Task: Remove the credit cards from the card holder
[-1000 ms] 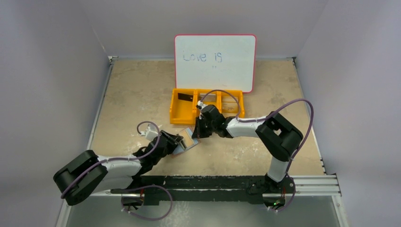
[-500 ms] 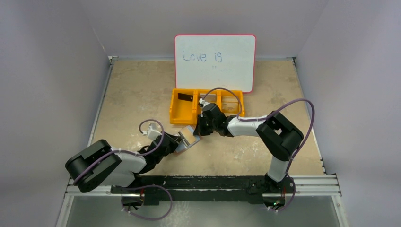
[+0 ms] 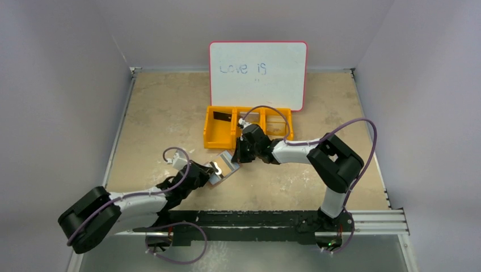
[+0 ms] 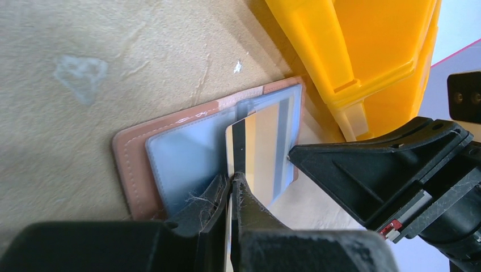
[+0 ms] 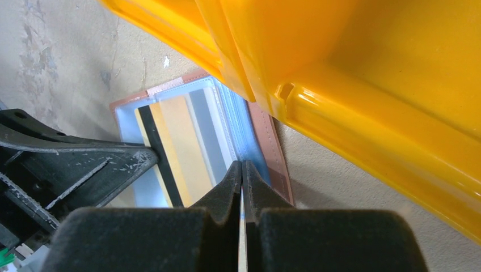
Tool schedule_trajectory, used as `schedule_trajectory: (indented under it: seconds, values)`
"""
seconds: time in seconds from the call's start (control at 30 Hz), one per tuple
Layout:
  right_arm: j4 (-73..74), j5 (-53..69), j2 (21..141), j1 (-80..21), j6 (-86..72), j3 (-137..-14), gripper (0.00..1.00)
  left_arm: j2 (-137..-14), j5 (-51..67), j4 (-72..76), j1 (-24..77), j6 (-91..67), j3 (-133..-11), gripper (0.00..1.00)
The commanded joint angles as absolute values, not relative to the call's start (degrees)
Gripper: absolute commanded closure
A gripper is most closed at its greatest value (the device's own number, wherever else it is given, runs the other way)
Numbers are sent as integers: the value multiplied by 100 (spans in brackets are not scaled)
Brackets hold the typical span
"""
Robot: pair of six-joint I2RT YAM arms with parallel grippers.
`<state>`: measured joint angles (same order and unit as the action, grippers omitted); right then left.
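The left gripper (image 4: 231,180) pinched the beige striped card (image 4: 261,147) edgewise; the right gripper (image 5: 242,168) clamped the brown bifold card holder (image 5: 270,153). Either thin hold could slip between the fingers—the holder then dragging along.

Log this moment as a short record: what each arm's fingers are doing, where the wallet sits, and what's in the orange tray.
Left fingers: shut on beige striped card, which lies partly over the clear pocket
Right fingers: shut on card holder, apparently at its clear pocket's edge
Holder position: open on the table, close beside orange tray; contact unclear
Tray contents: black card in left compartment; the rest unclear
Background: whiteboard upright behind the tray
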<state>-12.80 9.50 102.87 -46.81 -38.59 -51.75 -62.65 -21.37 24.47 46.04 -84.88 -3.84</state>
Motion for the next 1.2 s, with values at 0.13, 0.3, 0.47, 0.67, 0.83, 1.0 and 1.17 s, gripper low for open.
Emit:
schedule_trajectory:
  seconds: [0.13,0.3,0.47,0.67,0.83,1.0,1.17]
  values:
    - [-649,677,10522,-4733,-3735,-5125,100,-5000,-2299,-13,4614,-8141,-184,100]
    - [-773,694,10412,-4736,-3626,-5210,100,-4370,-2312,-395,4614,-8035,-256,100]
    - [-770,878,10011,-4737,-3485,-5254,94,-4211,-2286,-826,4610,-7844,-610,100]
    - [-883,1122,9483,-4734,-3242,-5471,79,-4069,-2134,-736,4614,-7551,-880,100]
    - [-1338,1724,9212,-4737,-3192,-5326,75,-3893,-2157,-847,4614,-7437,-1116,100]
    - [-1465,2087,9318,-4737,-3275,-5345,73,-3547,-2242,-1208,4612,-7312,-1437,100]
    - [-1801,2494,9343,-4737,-3556,-5183,66,-3400,-2214,-1339,4614,-7118,-1671,100]
